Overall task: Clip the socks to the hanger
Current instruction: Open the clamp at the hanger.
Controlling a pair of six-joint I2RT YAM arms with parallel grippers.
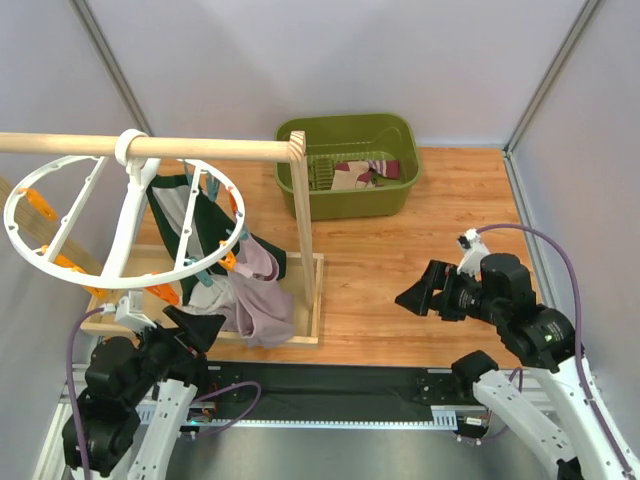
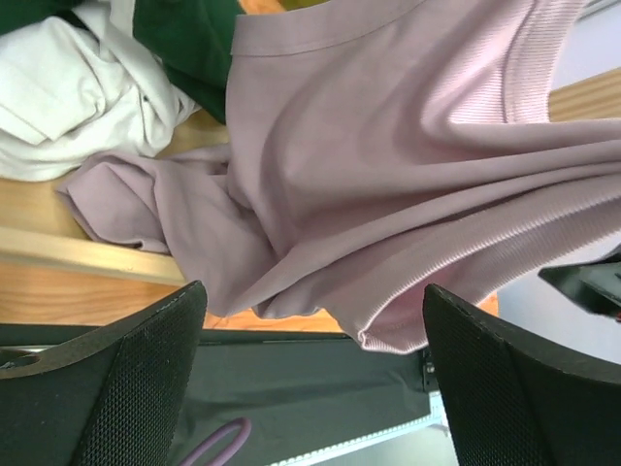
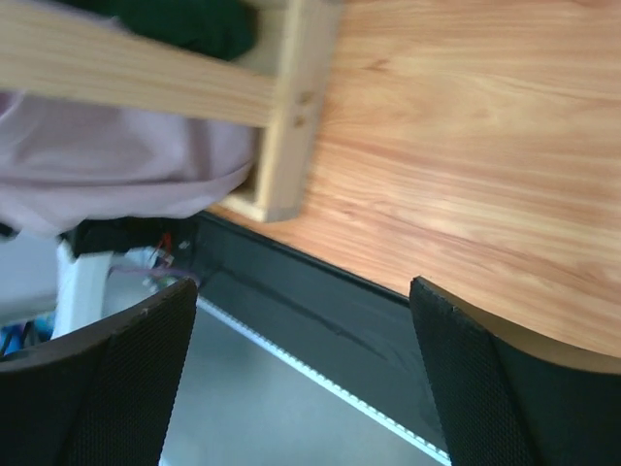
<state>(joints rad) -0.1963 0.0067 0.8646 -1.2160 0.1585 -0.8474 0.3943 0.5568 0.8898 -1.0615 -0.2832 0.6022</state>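
Observation:
The socks (image 1: pixel 353 176), cream-pink with maroon patches, lie in a heap inside the green basket (image 1: pixel 350 200) at the back. The hanger (image 1: pixel 127 215), a white spoked ring with orange and teal clips, hangs by its loop from the wooden rod (image 1: pixel 220 149) on the left. My left gripper (image 1: pixel 203 326) is open and empty below the ring, just in front of the hung mauve garment (image 2: pixel 388 165); it also shows in the left wrist view (image 2: pixel 312 320). My right gripper (image 1: pixel 414 296) is open and empty over the table at right, pointing left; it also shows in the right wrist view (image 3: pixel 301 311).
A dark green and white garment (image 1: pixel 180 205) and the mauve garment (image 1: pixel 255 290) hang from the ring inside the wooden frame (image 1: pixel 302 230). The frame's base corner (image 3: pixel 291 116) shows in the right wrist view. Grey walls close the sides and back.

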